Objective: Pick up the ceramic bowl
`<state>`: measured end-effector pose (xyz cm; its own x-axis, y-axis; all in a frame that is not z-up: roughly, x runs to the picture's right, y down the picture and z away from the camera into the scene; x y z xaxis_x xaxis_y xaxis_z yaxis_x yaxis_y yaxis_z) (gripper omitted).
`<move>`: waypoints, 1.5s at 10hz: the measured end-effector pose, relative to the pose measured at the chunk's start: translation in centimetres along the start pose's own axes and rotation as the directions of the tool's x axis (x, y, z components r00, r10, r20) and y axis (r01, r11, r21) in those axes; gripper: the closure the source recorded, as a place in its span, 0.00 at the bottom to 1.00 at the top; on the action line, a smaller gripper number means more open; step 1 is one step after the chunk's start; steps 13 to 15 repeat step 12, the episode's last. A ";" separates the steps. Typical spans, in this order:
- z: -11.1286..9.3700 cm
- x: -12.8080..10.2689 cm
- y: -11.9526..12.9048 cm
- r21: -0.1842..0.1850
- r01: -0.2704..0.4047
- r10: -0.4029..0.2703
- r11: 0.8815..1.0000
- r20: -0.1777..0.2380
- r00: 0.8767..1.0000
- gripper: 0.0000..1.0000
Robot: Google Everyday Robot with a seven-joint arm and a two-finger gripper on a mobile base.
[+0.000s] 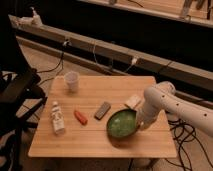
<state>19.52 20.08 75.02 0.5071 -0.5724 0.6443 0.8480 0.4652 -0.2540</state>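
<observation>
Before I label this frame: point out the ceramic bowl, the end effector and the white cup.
ceramic bowl (121,124), camera view, speckled inside.
end effector (139,123), camera view, at the bowl's right rim.
white cup (72,81), camera view, side wall.
</observation>
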 end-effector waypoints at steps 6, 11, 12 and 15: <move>-6.4 -1.7 -2.4 0.190 0.093 -0.086 0.977 -0.047 0.995 1.00; -7.3 -1.7 -2.3 0.198 0.094 -0.086 0.976 -0.049 0.995 0.73; -7.3 -1.7 -2.6 0.212 0.094 -0.086 0.973 -0.046 0.995 0.73; -7.3 -1.7 -2.6 0.212 0.094 -0.086 0.973 -0.046 0.995 0.73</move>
